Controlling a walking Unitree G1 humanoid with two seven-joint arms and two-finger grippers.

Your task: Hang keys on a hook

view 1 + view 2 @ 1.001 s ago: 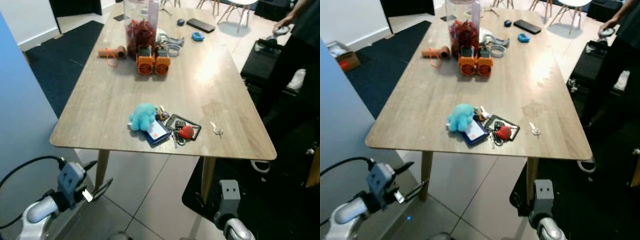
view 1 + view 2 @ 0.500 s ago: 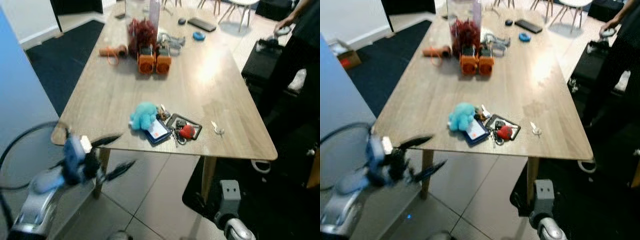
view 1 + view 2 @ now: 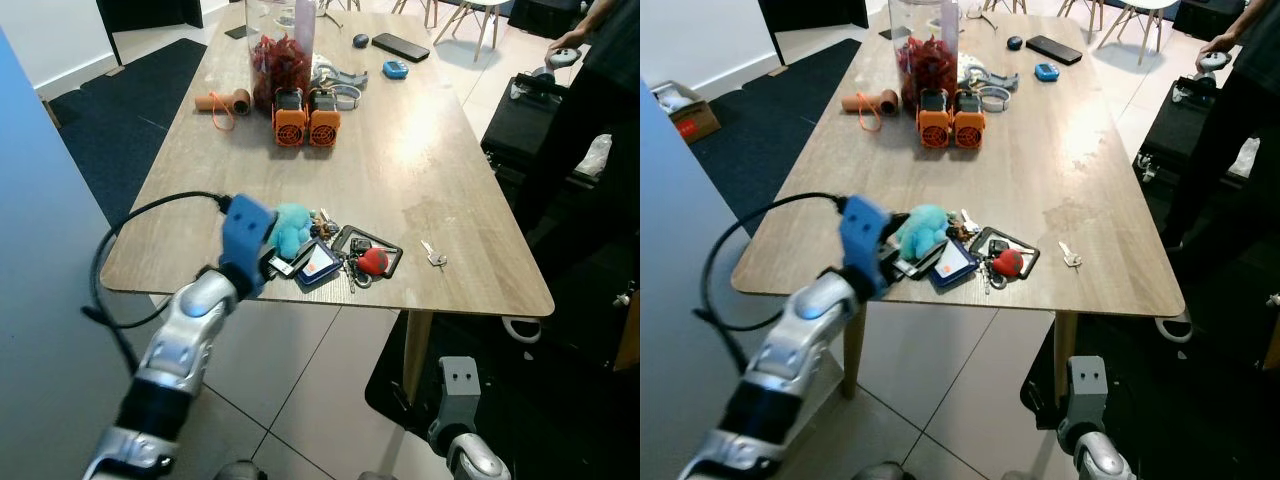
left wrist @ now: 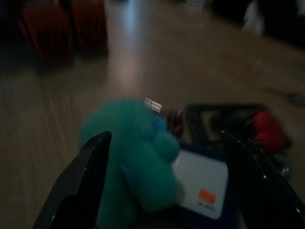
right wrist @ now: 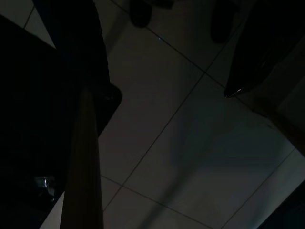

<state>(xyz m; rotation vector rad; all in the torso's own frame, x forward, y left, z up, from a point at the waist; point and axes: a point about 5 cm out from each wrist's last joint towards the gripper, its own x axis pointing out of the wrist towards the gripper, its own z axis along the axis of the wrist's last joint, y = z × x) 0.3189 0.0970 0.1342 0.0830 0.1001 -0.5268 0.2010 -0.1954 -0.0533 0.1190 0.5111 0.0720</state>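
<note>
Down low, right gripper hangs idle over floor, fingers apart. Left gripper at table front edge, fingers spread wide around teal plush on keys, not clamped yet. Reach step; next probably close on bunch, lift.

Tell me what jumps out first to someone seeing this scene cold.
The left gripper, fingers spread, reaches over the near edge of the wooden table toward the teal plush toy on the key bunch. Farther back stand two orange blocks before a clear jar.
</note>
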